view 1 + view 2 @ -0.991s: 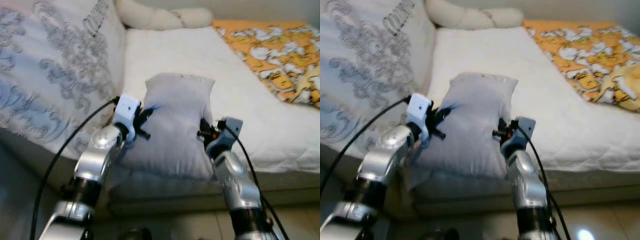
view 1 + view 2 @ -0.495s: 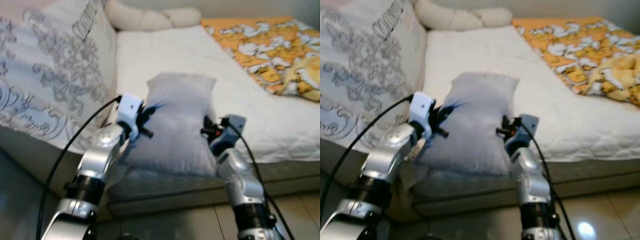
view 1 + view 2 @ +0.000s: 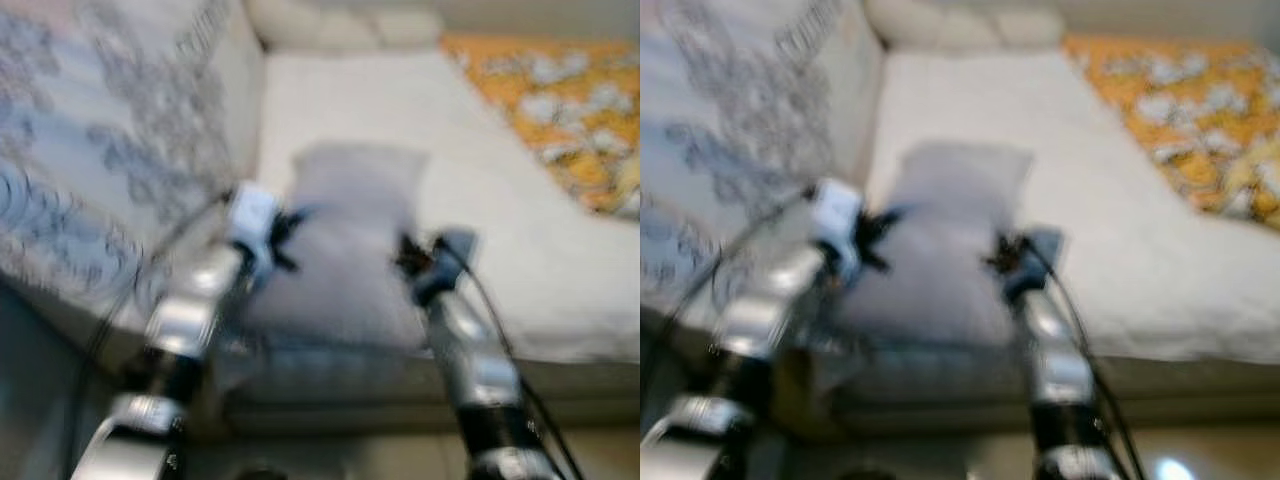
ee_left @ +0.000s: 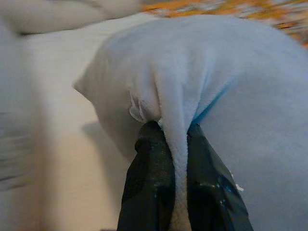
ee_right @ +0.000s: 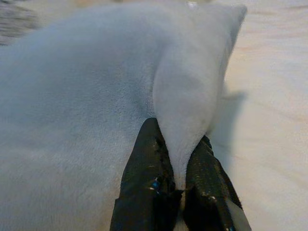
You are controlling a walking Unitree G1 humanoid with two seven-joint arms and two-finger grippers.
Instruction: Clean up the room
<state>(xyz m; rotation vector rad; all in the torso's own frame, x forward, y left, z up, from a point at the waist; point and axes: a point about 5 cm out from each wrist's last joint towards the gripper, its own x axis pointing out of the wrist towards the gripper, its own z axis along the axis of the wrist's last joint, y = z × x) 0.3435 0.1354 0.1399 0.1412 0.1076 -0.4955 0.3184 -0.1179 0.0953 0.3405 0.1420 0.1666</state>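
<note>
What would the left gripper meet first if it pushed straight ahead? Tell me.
The left gripper is shut on a fold of the grey pillow, so going straight on it would press into the pillow itself at once. Beyond it lies the white mattress.

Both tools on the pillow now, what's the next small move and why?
Probably carry the grey pillow forward toward the bed's head and set it on the white mattress. The left tool and right tool each pinch a fold of its edge, so it looks held at both sides, near the mattress's front edge beside the patterned cushion.
</note>
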